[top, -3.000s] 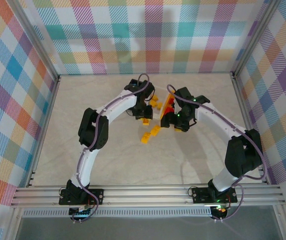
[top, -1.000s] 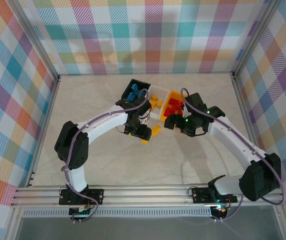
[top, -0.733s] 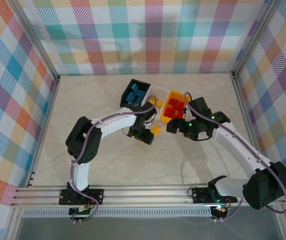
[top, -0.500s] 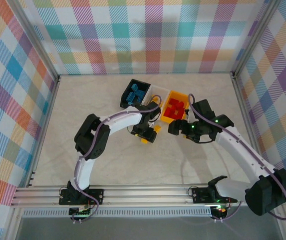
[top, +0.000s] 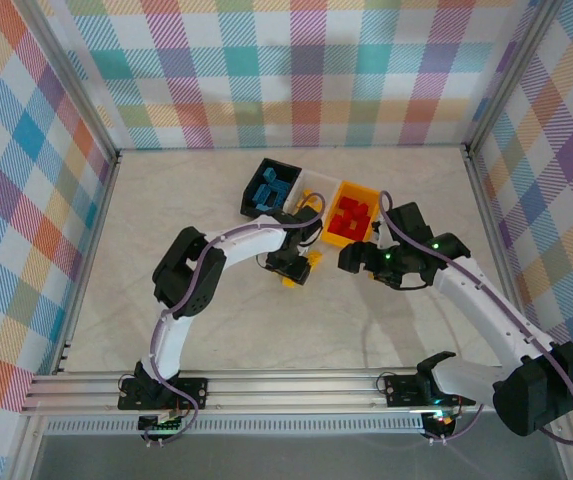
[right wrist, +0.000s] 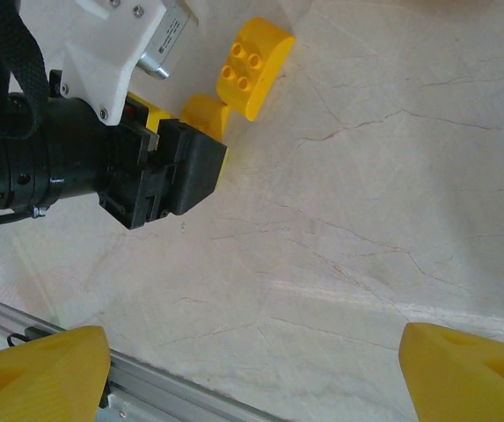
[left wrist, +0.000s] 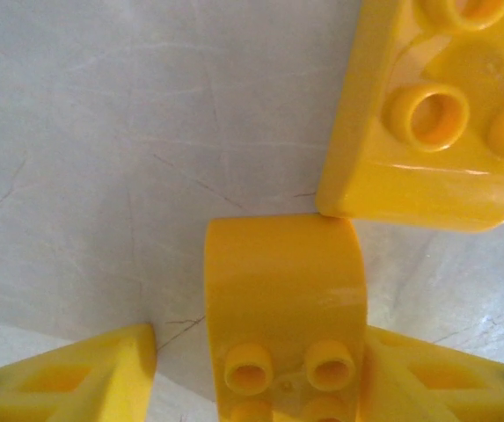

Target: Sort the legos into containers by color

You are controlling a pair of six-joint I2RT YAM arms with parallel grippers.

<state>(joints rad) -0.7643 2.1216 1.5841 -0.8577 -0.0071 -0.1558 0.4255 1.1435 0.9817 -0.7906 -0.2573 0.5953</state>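
Bright, even, diffuse light fills the overhead view. The arms throw only soft, pale shadows on the worktop (top: 146, 290), and the frame is sharp from edge to edge, though small things stay coarse.

In the left wrist view the curved yellow brick (left wrist: 282, 281) and the larger yellow brick (left wrist: 427, 167) are crisp, with white glare streaks on the larger one's glossy side. The left claw (left wrist: 256, 378) has soft, out-of-focus fingertips (left wrist: 76, 374).

In the right wrist view the worktop's veins are sharp and a pale glare band crosses it. The right claw (right wrist: 252, 369) has blurred fingertips (right wrist: 36, 374).
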